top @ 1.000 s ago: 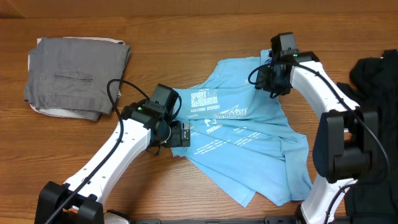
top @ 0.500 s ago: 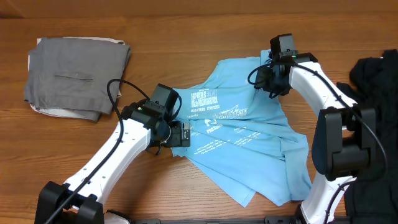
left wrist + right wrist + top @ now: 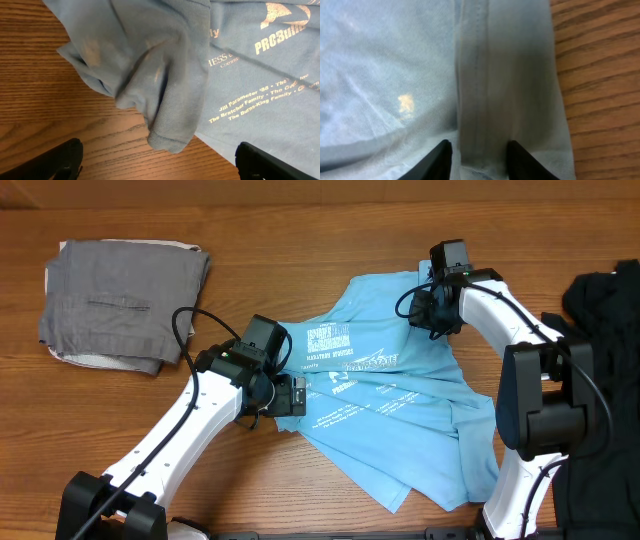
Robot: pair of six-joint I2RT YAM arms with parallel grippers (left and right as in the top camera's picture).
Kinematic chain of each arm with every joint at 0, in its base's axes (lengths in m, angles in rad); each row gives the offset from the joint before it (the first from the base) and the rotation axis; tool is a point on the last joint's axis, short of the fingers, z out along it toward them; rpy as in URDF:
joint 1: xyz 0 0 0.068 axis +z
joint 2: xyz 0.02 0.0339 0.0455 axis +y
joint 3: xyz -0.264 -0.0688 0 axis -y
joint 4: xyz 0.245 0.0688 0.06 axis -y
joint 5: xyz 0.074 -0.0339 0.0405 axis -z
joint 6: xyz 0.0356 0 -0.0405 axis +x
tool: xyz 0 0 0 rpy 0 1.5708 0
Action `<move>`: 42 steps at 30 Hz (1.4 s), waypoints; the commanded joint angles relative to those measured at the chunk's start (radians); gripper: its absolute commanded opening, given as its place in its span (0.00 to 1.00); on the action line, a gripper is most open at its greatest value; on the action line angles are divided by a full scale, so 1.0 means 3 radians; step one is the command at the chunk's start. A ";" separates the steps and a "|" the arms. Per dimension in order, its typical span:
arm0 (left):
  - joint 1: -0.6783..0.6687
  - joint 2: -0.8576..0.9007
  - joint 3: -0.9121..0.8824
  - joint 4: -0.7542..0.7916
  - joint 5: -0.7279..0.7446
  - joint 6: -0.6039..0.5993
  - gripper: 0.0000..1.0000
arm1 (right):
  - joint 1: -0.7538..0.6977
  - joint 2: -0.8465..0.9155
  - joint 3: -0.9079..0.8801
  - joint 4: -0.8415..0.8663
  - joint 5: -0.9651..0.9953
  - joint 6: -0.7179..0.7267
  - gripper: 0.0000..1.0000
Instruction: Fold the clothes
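I see the light blue T-shirt point(image 3: 400, 410) lying rumpled and unfolded on the wooden table point(image 3: 300, 240), a little right of centre, with its small white lettering facing up; it runs from the far middle of the table down towards the near right edge, creased in several diagonal ridges.

My left gripper point(image 3: 292, 396) sits at the shirt's left edge; in its wrist view the two dark fingers point(image 3: 65, 160) stand wide apart at the bottom corners, and nothing is between them but bare wood, the tip of a bunched sleeve point(image 3: 160, 90) and the edge of the shirt's flat body; that sleeve hangs in a thick roll just ahead of the fingers, apart from both.

My right gripper point(image 3: 422, 310) is down at the shirt's far right edge; in its wrist view the fingers point(image 3: 440, 157) are narrow, one on either side of a stitched hem band point(image 3: 480, 75) that lies flat beneath them; I cannot tell whether they pinch the cloth or only straddle it; bare table shows just to the right of that hem.

On the far left of the table a grey folded garment point(image 3: 125, 300) lies well apart from the shirt; a black cloth point(image 3: 600, 300) sits at the right edge of the overhead view.
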 commanded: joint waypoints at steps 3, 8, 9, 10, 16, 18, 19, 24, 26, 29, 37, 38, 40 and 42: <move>-0.0001 0.0022 -0.0020 0.0005 -0.0023 -0.0022 1.00 | -0.0005 0.0004 -0.0005 0.0036 0.0130 0.0005 0.24; -0.0001 0.0022 -0.0020 0.0004 -0.0023 -0.0022 1.00 | -0.0025 0.0003 -0.0003 0.0029 0.0267 0.0001 0.08; 0.0000 0.0022 -0.0020 0.0004 -0.0023 -0.0022 1.00 | -0.0038 0.0003 0.0004 0.0029 0.0267 -0.0009 0.07; -0.0001 0.0022 -0.0020 0.0005 -0.0023 -0.0022 1.00 | -0.0052 0.0003 0.0008 0.0032 0.0267 -0.0009 0.07; -0.0001 0.0022 -0.0020 0.0005 -0.0023 -0.0022 1.00 | -0.0159 0.0003 0.0149 -0.0074 0.0264 -0.0066 0.08; -0.0001 0.0022 -0.0020 0.0005 -0.0023 -0.0022 1.00 | -0.0187 0.0003 0.0205 -0.0123 0.0266 -0.0151 0.11; -0.0001 0.0022 -0.0020 0.0004 -0.0023 -0.0022 1.00 | -0.0202 0.0003 0.0223 -0.0136 0.0266 -0.0209 0.13; -0.0001 0.0022 -0.0020 0.0005 -0.0023 -0.0022 1.00 | -0.0276 0.0003 0.0231 -0.0145 0.0292 -0.0352 0.15; -0.0001 0.0022 -0.0020 0.0005 -0.0024 -0.0022 1.00 | -0.0315 0.0003 0.0231 -0.0142 0.0292 -0.0352 0.15; -0.0001 0.0022 -0.0020 0.0005 -0.0023 -0.0022 1.00 | -0.0383 0.0003 0.0231 -0.0128 0.0322 -0.0361 0.15; -0.0001 0.0022 -0.0020 0.0004 -0.0023 -0.0022 1.00 | -0.0579 0.0004 0.0211 -0.0070 0.0444 -0.0362 0.05; -0.0001 0.0022 -0.0020 0.0005 -0.0023 -0.0022 1.00 | -0.0600 0.0004 0.0207 -0.0051 0.0443 -0.0364 0.06; -0.0001 0.0022 -0.0020 0.0005 -0.0023 -0.0022 1.00 | -0.0637 0.0004 0.0192 -0.0003 0.0443 -0.0362 0.06; -0.0001 0.0022 -0.0020 0.0004 -0.0023 -0.0022 1.00 | -0.0669 0.0004 0.0189 0.0027 0.0444 -0.0364 0.13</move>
